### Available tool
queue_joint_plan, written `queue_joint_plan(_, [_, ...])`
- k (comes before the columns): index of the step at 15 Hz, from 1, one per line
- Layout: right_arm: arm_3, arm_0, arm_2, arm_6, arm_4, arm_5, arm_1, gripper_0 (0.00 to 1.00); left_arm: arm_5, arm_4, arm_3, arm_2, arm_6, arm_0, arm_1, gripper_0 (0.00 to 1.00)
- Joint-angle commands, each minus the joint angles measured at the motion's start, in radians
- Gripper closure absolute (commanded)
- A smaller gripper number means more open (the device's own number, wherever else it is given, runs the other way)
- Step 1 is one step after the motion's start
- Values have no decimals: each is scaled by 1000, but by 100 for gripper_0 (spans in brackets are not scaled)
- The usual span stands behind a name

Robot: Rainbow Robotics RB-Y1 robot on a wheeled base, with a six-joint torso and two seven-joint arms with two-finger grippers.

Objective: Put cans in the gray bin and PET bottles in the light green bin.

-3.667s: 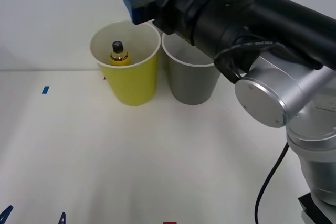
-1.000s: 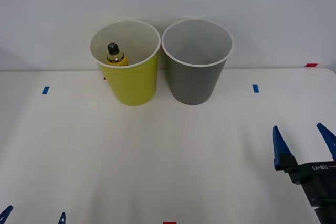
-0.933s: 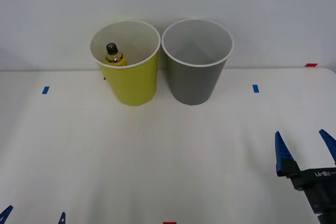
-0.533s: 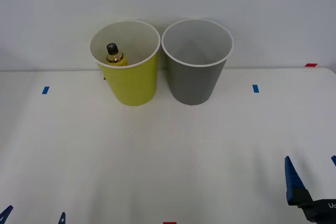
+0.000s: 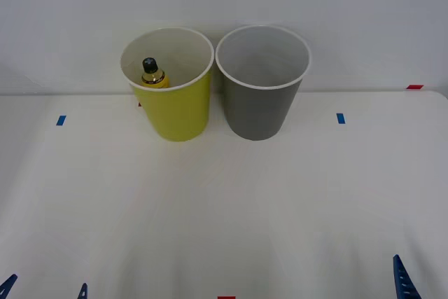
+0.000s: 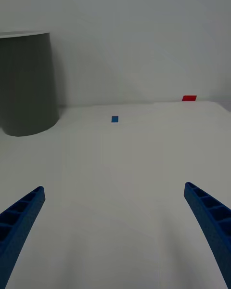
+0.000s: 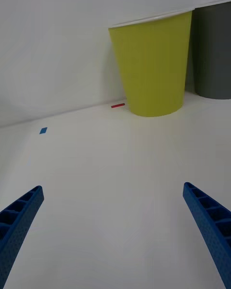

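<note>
Front view — what stands on the table?

— Two tall tapered bins side by side at the far edge of a white table (image 5: 224, 208). The light green bin (image 5: 171, 106) is on the robot's left, the gray bin (image 5: 260, 106) just beside it on the right. From above, a small PET bottle (image 5: 153, 75) with a black cap and yellow label stands inside the green bin.

— Do the wrist cameras show the bottle?

— No; they look from low down at the bins' outer walls, so the insides are hidden. The right wrist view adds a blue tape mark (image 6: 114, 119) and a red tape mark (image 6: 189, 98) on the table.

— Where are the grippers?

— Both are low at the near edge, well apart from the bins and the bottle. The left gripper (image 7: 115, 236) faces the green bin, its blue ribbed fingers spread wide and holding nothing. The right gripper (image 6: 115, 236) faces bare table beside the gray bin, fingers likewise spread and holding nothing.
</note>
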Motion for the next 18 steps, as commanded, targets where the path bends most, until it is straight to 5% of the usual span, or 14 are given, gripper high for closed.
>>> queue_joint_plan(1, [30,26,3,-36,25,-34,-6,0,0,0,0,0,0,0,0,0])
queue_joint_plan(3, [30,47,2,-115,62,-48,-14,0,0,0,0,0,0,0,0,0])
queue_joint_plan(18, [44,47,5,-109,88,-51,5,0,0,0,0,0,0,0,0,0])
